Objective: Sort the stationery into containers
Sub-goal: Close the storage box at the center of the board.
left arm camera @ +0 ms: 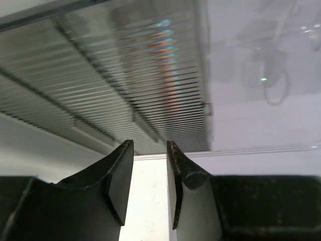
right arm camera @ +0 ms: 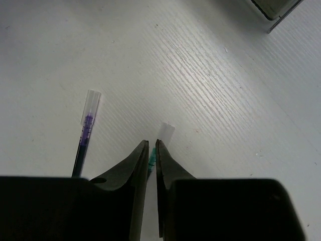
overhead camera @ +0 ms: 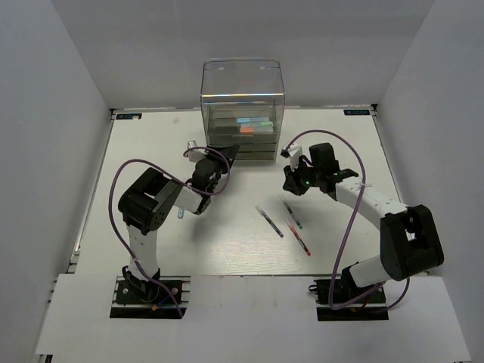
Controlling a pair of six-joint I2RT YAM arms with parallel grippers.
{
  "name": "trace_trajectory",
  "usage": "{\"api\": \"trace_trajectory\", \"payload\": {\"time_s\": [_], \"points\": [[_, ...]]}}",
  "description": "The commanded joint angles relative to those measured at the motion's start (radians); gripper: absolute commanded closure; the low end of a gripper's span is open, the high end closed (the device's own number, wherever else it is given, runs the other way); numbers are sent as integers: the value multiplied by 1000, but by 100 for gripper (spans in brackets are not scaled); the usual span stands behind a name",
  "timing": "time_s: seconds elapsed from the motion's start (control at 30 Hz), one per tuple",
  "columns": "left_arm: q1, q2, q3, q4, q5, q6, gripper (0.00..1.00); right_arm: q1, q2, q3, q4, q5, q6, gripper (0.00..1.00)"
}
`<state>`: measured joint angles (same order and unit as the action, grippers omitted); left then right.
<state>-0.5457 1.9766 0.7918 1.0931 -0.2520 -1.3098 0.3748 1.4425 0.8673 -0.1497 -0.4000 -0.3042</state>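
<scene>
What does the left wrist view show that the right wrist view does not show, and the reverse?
Only left wrist: the stacked drawers of the clear organiser, close before the open, empty left claw. Only right wrist: the right claw closed above a green pen, a dark pen lying beside. Both: a black claw above the white table.

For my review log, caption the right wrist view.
Right gripper, jaws nearly closed, lined up on green pen; purple pen lies beside it.

Bright, even overhead light; soft shadows on the white tabletop (overhead camera: 227, 242); reflections streak the clear organiser (overhead camera: 242, 82); wrist views blur up close
</scene>
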Motion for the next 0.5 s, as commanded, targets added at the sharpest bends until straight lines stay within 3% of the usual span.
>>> {"api": "trace_trajectory", "payload": {"time_s": [0.0,0.47], "points": [[-3,21,23,87,-13,-11,57,-10,-31,-10,32,-20,-10,83],[6,87,93,45,-43,-11,57,-14,-82,-65,25,-28,-30,82]]}}
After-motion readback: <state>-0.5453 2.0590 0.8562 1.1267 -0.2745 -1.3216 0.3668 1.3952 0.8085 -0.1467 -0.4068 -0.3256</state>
